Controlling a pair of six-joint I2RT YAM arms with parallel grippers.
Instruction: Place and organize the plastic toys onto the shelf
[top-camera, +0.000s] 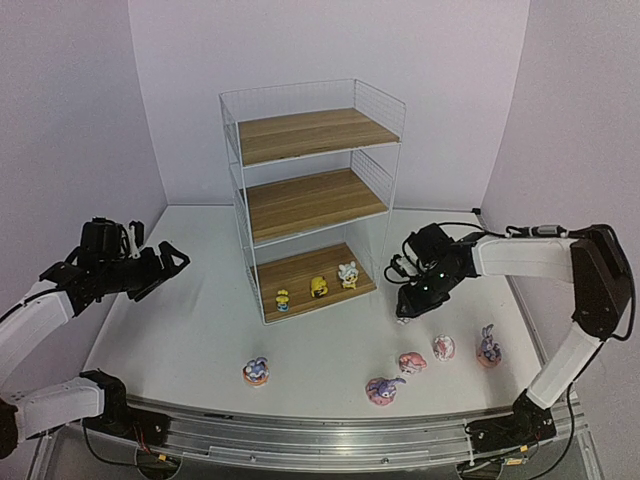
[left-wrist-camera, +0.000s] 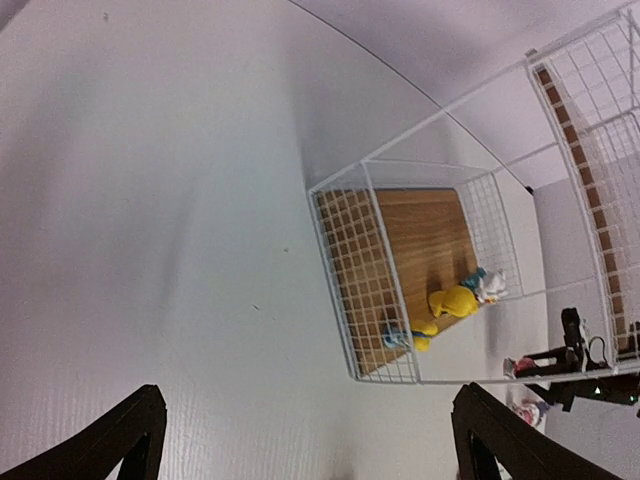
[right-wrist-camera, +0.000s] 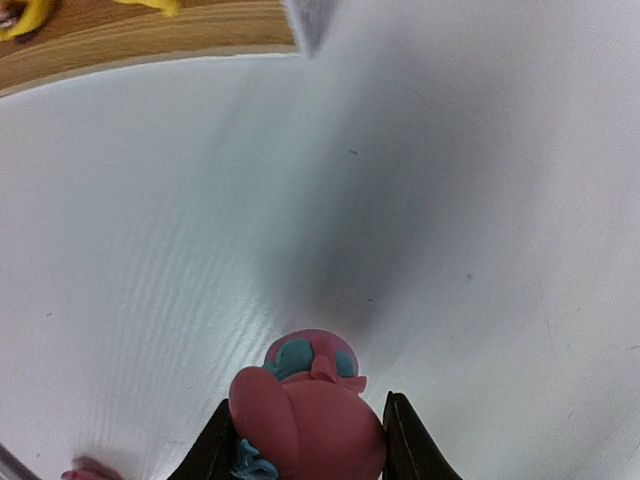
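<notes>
Pink figurine (right-wrist-camera: 305, 420), clamped between the right gripper's (top-camera: 404, 314) narrowed fingers (right-wrist-camera: 402, 442), sat just off the front right corner of the shelf's (top-camera: 315, 200) bottom board (top-camera: 300, 268), board lying ahead and leftward.

A white table (top-camera: 200, 310) with a faintly ribbed surface fills the scene — pale lilac walls (top-camera: 300, 50) close it in on the left, right and far sides. Along its near edge runs a grey metal rail (top-camera: 330, 435), thin wires (top-camera: 150, 458) looped beneath it at near left.
</notes>
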